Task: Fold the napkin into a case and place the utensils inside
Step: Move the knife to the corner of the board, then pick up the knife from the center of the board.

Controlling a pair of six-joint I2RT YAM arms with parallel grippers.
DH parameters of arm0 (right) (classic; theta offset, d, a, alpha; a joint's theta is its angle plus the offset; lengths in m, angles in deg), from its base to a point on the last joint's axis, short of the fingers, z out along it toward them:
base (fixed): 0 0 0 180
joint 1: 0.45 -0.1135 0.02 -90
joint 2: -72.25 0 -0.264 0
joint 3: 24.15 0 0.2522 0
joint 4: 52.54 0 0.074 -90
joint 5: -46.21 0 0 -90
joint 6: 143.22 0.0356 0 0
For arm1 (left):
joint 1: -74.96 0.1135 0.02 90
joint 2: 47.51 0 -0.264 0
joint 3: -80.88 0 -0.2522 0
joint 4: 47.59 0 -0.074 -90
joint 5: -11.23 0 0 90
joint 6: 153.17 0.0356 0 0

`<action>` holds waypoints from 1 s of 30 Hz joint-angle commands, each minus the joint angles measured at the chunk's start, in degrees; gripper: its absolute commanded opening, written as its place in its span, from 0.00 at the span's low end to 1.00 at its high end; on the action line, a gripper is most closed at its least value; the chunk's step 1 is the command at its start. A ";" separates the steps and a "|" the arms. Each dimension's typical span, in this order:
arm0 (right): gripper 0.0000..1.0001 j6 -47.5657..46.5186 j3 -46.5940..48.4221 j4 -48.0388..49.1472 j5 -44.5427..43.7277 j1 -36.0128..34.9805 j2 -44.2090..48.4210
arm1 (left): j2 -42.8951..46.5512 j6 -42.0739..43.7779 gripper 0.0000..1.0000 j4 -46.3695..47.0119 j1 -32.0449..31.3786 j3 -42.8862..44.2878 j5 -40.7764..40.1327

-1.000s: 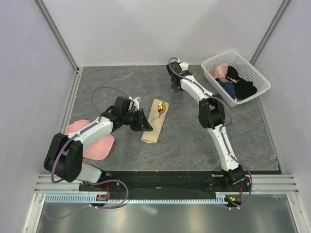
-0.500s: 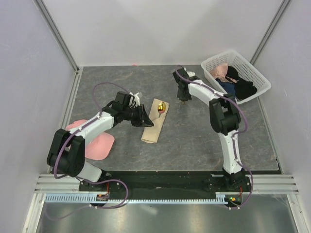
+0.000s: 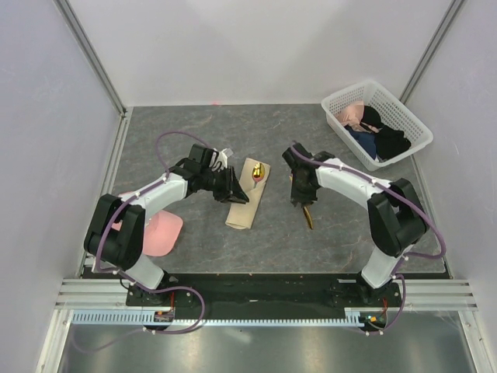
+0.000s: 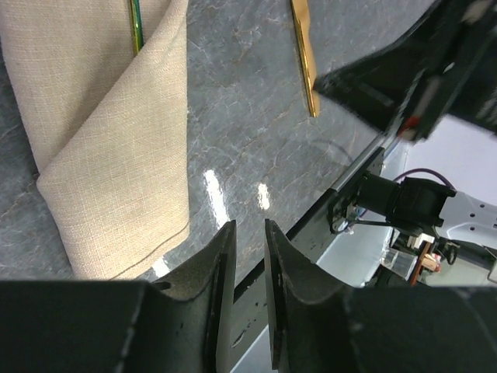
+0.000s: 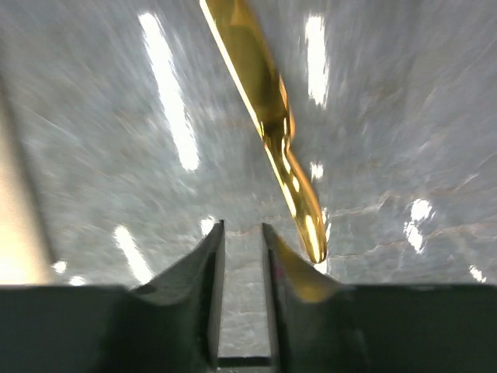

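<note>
Top external: left of the folded napkin [image 3: 241, 214] holding the spoon [image 3: 258, 171], my left gripper [image 3: 235, 196] sits narrowly parted and empty, while my right gripper [image 3: 301, 200], jaws slightly apart and empty, hovers over the knife [image 3: 309, 217] lying to the napkin's right.

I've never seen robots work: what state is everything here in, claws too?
Beige cloth napkin: folded into a narrow case, lying flat.
Small spoon, yellow-orange bowl, green handle: tucked in the napkin, bowl sticking out.
Small gold-coloured metal knife: loose on the table, outside the napkin.
Left claw: slightly open, empty.
Right claw: slightly open, empty, beside the knife.
White plastic basket: upright, holding clothes.
</note>
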 commanded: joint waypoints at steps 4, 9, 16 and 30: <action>0.47 -11.40 10.78 -1.06 0.96 5.99 -1.45 | 1.27 1.55 0.28 0.17 0.37 0.72 2.70; 0.50 -20.46 11.76 -2.91 4.39 6.16 -4.80 | 1.71 2.16 0.28 -0.45 0.55 1.16 2.26; 0.54 -20.91 6.66 -0.89 5.88 5.99 -5.24 | 1.09 1.37 0.29 -0.01 0.72 0.89 2.70; 0.45 -17.31 3.05 4.91 1.50 4.67 -10.60 | 1.44 0.49 0.31 0.17 0.72 0.54 2.61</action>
